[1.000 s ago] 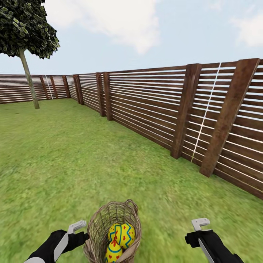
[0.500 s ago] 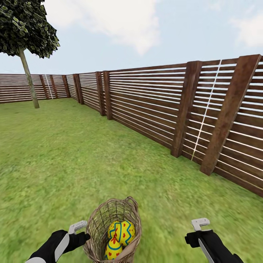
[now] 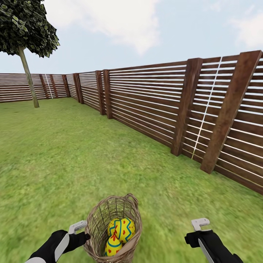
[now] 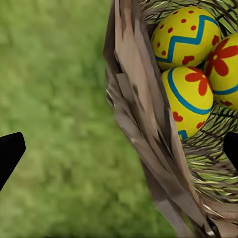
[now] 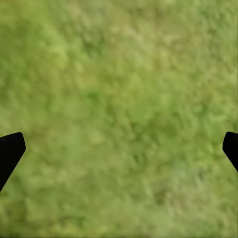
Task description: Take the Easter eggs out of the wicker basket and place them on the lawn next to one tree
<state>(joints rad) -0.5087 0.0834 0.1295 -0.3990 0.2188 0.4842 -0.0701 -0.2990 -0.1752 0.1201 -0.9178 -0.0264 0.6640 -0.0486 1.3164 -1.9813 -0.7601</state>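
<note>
The wicker basket [image 3: 100,223] stands on the lawn [image 3: 73,157] just in front of me, between my arms. Three yellow Easter eggs with blue zigzags and red dots, clustered together, show inside it. The left wrist view looks down on three eggs [image 4: 186,37], [image 4: 191,99], [image 4: 225,59] behind the basket's rim [image 4: 144,124]. My left gripper [image 3: 78,226] hangs open right beside the basket's left side, its fingers astride the rim. My right gripper [image 3: 201,223] is open over bare grass [image 5: 119,99], well to the basket's right. A thin-trunked tree [image 3: 27,73] stands far off at the back left.
A brown slat fence [image 3: 153,106] runs along the right side and across the back of the garden. Open grass stretches from the basket toward the distant tree.
The whole view has shifted a little: the basket sits slightly higher in the picture and the right-hand fence looms larger. Both arms hold the same pose.
</note>
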